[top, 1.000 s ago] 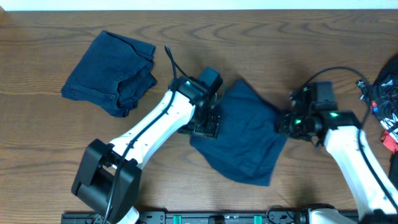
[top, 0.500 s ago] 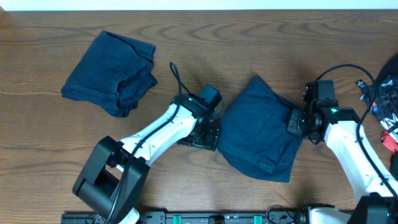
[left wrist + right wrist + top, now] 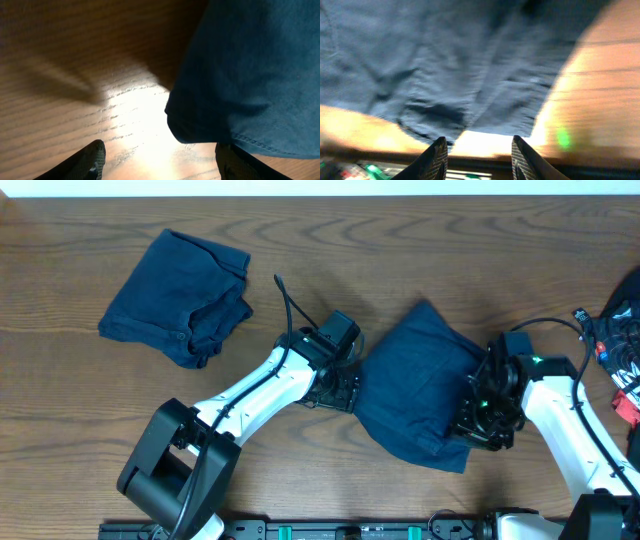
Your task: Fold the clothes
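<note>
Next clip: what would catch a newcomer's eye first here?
A dark blue pair of shorts lies rumpled mid-table between the two arms, with the left gripper and right gripper both open and empty at its edges. A second pair sits bunched toward the far left of the wooden table.

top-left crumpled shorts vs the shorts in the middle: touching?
Apart. The overhead view shows a wide stretch of bare table between the top-left shorts and the middle shorts.
</note>
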Robot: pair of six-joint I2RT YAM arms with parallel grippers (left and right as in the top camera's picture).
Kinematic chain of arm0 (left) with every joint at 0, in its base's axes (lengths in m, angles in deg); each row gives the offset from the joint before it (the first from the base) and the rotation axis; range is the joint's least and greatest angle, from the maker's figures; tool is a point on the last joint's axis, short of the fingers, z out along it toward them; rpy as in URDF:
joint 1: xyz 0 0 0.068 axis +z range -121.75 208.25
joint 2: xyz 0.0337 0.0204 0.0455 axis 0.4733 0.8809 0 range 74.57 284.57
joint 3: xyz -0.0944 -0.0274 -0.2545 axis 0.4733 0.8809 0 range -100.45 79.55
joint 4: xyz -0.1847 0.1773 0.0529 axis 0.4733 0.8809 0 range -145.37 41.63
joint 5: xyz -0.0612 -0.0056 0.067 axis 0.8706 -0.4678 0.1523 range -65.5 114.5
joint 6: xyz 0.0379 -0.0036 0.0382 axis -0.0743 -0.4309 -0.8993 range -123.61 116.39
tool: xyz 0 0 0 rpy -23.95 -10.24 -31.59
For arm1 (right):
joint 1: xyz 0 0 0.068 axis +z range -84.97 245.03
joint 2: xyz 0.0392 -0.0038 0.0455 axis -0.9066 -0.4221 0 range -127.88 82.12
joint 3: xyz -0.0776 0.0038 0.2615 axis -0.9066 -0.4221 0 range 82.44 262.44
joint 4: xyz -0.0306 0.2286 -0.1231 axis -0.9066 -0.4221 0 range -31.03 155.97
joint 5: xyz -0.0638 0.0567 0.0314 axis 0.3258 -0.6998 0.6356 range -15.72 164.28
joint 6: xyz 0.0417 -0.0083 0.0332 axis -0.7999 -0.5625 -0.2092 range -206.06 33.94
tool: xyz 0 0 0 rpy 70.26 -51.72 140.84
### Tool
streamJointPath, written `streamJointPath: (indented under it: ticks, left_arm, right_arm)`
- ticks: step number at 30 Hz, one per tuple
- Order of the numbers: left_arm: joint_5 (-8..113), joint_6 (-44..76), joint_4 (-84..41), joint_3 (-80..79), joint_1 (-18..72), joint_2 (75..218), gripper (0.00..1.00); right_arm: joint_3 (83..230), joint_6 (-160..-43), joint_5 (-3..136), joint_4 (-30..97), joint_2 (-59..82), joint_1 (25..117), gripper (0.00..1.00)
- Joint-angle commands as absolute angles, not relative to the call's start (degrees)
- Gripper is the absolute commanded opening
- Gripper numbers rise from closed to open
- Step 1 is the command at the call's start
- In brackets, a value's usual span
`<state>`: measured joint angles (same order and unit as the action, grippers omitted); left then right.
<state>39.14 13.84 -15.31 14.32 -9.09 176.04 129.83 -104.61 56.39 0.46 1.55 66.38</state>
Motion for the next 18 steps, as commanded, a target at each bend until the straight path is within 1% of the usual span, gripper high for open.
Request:
streamJointPath:
  ticks: [1, 7, 8, 9, 10, 11, 12, 15, 18]
  left_arm:
    - [39.05, 12.70, -15.99, 14.52, -9.14, 175.74, 0.72]
    - [40.34, 12.66, -16.06, 14.52, -9.14, 175.74, 0.72]
    - [40.34, 12.66, -16.06, 14.52, -9.14, 175.74, 0.72]
    - [40.34, 12.66, -16.06, 14.52, -9.14, 175.74, 0.72]
    - [40.34, 12.66, -16.04, 14.52, -9.14, 175.74, 0.72]
    - [40.34, 12.66, -16.01, 14.52, -9.14, 175.74, 0.72]
    - [40.34, 12.68, -15.97, 14.52, -9.14, 175.74, 0.72]
    - [40.34, 12.66, -15.77, 14.52, -9.14, 175.74, 0.72]
    - [40.34, 12.64, -15.79, 14.52, -9.14, 175.74, 0.72]
  right_arm:
    - [127.54, -103.40, 46.55, 2.51, 2.07, 67.43, 0.42]
    - [121.46, -110.00, 45.72, 10.23, 2.07, 69.15, 0.44]
    - [120.00, -111.40, 45.30, 11.78, 2.07, 69.42, 0.43]
    - [118.62, -112.17, 45.09, 13.22, 2.07, 69.61, 0.36]
    - [117.73, -112.43, 45.09, 14.05, 2.07, 69.61, 0.20]
    - [117.25, -112.39, 45.30, 14.51, 2.07, 69.44, 0.06]
    - [117.29, -112.10, 46.22, 14.58, 2.07, 69.11, 0.01]
    - [119.96, -109.50, 52.17, 12.70, 2.09, 67.86, 0.01]
    - [126.45, -106.97, 61.63, 5.20, 2.09, 67.19, 0.01]
